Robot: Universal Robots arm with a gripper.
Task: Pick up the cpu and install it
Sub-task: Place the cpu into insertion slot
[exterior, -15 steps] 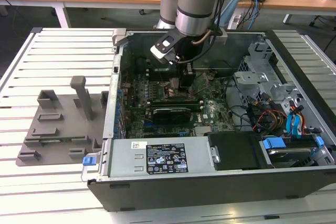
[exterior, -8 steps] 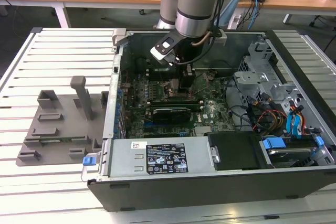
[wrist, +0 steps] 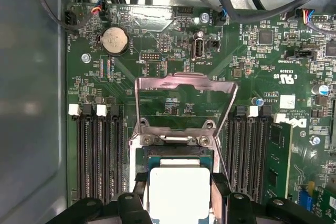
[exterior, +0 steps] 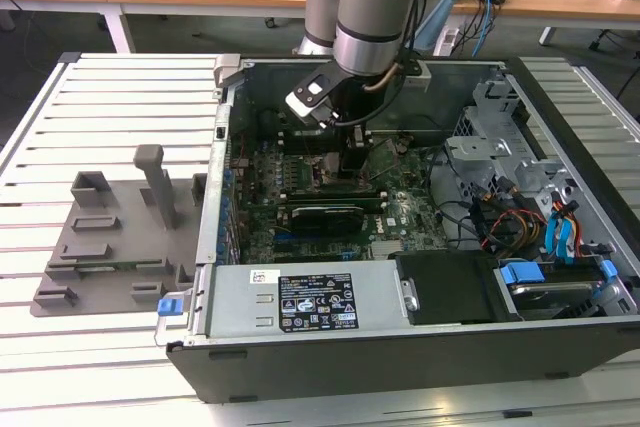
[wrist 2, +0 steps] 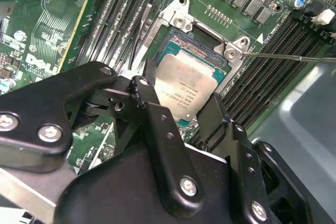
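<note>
- One gripper is clenched on the cpu. In both wrist views its two black fingers bear on opposite edges of the chip, which sits right between the fingertips.
- Straight beneath the held chip is the dark socket frame. The chip lies low over it, but I cannot tell whether it is fully seated.
- Thin and square, the cpu has a silvery-grey metal top plate with faint print and a narrow green rim at its edges. In the first wrist view the plate looks pale, nearly white.
- Just beyond the fingertips, the hinged metal load plate stands raised.
- Rows of black memory slots run along both sides of the gripper.
- Seen in the exterior view, the gripper reaches down inside the open computer case. A grey fixture tray lies well apart from it, outside the case.
</note>
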